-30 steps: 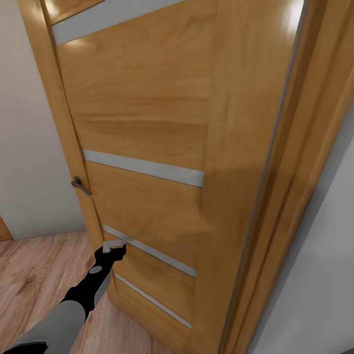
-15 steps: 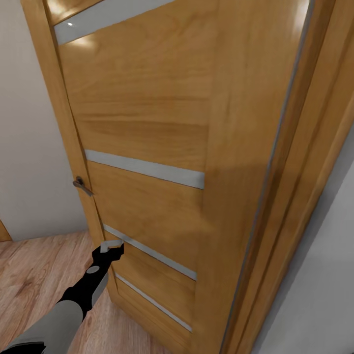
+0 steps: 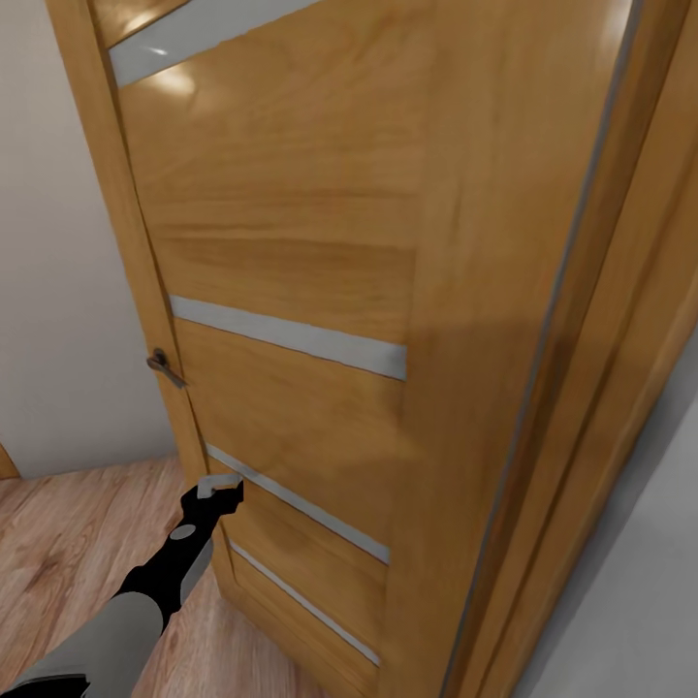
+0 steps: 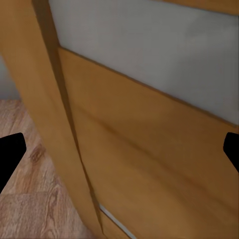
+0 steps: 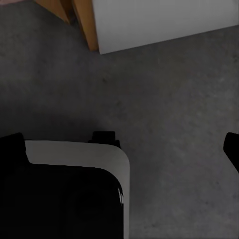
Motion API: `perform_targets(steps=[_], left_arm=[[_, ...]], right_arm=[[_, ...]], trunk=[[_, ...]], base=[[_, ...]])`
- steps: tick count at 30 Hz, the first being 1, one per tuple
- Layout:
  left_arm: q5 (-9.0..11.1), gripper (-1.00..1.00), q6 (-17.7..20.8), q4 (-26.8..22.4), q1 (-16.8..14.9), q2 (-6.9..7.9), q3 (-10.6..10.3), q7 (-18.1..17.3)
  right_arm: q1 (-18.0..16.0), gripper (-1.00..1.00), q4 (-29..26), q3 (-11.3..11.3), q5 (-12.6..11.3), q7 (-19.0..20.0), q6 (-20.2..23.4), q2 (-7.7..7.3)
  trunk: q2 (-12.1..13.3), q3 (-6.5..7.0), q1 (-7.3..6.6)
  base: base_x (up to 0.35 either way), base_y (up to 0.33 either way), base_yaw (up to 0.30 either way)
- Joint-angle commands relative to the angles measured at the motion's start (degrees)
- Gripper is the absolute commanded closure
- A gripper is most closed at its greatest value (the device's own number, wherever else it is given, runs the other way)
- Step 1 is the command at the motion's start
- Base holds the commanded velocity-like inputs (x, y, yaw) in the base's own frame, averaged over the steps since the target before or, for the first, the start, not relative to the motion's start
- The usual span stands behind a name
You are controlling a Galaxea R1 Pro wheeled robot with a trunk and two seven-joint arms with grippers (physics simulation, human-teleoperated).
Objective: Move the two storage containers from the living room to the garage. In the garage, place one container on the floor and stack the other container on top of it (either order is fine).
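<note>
Left wrist view: the left gripper (image 4: 119,147) has its two black fingertips (image 4: 10,154) at opposite edges of the frame, spread wide, with nothing between them. Straight ahead of the fingers, very close, is a wooden door (image 4: 149,144) in warm orange-brown, with a pale grey inset strip (image 4: 149,50) across it beyond the fingers. Beside one fingertip runs the door's upright edge, and past that edge lies light wood-plank flooring (image 4: 35,199).

In the head view, the left gripper (image 3: 221,490) sits at the end of a black and grey arm, right up against the lower part of the door (image 3: 291,242), beside one of its grey strips. Whether it touches the wood cannot be told. A dark lever handle (image 3: 163,366) sticks out from the door edge above the gripper. The plank floor (image 3: 68,543) lies under the arm, a cream wall (image 3: 58,291) stands beyond it, and the door frame (image 3: 620,291) rises well off to the far side.

In the right wrist view, the right gripper (image 5: 122,144) also has its dark fingertips (image 5: 231,149) set far apart, holding nothing. Beneath them is the floor (image 5: 164,99), dark grey speckled concrete. Between the fingers and that floor sits a black and white part of the robot's body (image 5: 74,189). Farther out are a white wall base (image 5: 164,20) and a strip of wooden trim (image 5: 82,20).
</note>
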Motion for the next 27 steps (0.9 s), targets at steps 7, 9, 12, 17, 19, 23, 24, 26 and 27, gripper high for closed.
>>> perform_targets(steps=[7,9,12,17,19,23,24,26,27], left_arm=[[0.0,-1.0,-0.2,-0.1,-0.1,-0.01,0.0,0.0],[0.0,-1.0,-0.2,-0.1,-0.1,-0.01,0.0,0.0],[0.0,-1.0,-0.2,-0.1,-0.1,0.01,0.0,0.0],[0.0,-1.0,-0.2,-0.1,-0.1,0.05,0.0,0.0],[0.0,-1.0,-0.2,-0.1,-0.1,0.05,0.1,0.0],[0.0,-1.0,-0.3,-0.1,-0.1,0.06,0.1,0.0],[0.0,-1.0,-0.3,-0.1,-0.1,0.06,0.1,0.0],[0.0,-1.0,-0.3,-0.1,-0.1,0.06,0.1,0.0],[0.0,-1.0,-0.2,-0.1,-0.1,0.06,0.1,0.0]], right_arm=[[0.0,-1.0,0.0,0.1,0.0,0.0,-0.2,-0.01],[0.0,-1.0,0.0,0.1,0.0,0.0,-0.2,-0.01],[0.0,-1.0,0.0,0.0,0.0,0.0,-0.2,-0.01],[0.0,-1.0,0.0,0.1,0.0,0.0,-0.2,-0.01],[0.0,-1.0,0.0,0.0,0.0,0.0,-0.2,-0.01],[0.0,-1.0,0.0,0.0,0.0,0.0,-0.2,-0.01],[0.0,-1.0,0.0,0.0,0.0,0.0,-0.2,-0.01],[0.0,-1.0,0.0,0.0,0.0,0.0,-0.2,-0.01],[0.0,-1.0,0.0,0.0,0.0,0.0,-0.2,-0.01]], trunk=[[0.0,-0.05,0.0],[0.0,-0.05,0.0],[0.0,-0.05,0.0],[0.0,-0.05,0.0],[0.0,-0.05,0.0],[0.0,-0.05,0.0],[0.0,-0.05,0.0],[0.0,-0.05,0.0],[0.0,-0.05,0.0]], base=[[0.016,0.0,0.0],[0.004,0.0,0.0],[0.002,0.0,0.0],[0.001,0.0,0.0],[0.0,0.0,0.0],[-0.078,0.0,0.0],[-0.156,0.0,0.0],[-0.136,0.0,0.0],[-0.072,0.0,0.0]])
